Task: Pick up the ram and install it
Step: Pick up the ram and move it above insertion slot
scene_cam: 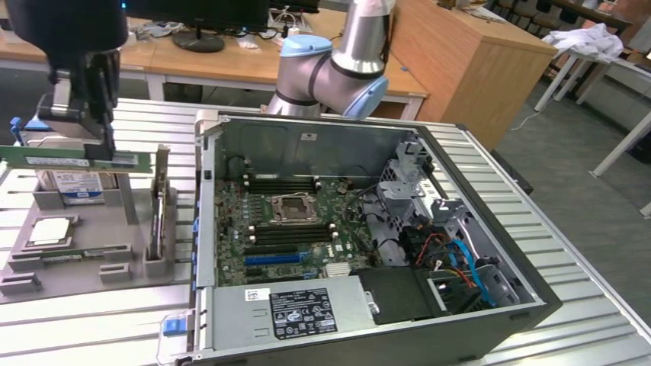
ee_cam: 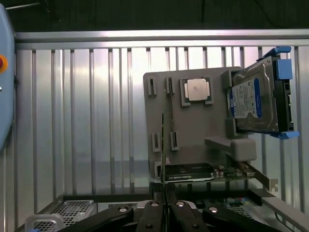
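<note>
One long, narrow green ram (scene_cam: 36, 158) — white-labelled, level — pinched in the hand's (scene_cam: 91, 149) grip, above the grey tray (scene_cam: 97, 225).

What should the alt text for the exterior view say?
The gripper, shut on the ram, holds it above a grey parts tray, on the exterior view's left of an open computer case with its motherboard exposed. A hard drive stands in the tray.
</note>
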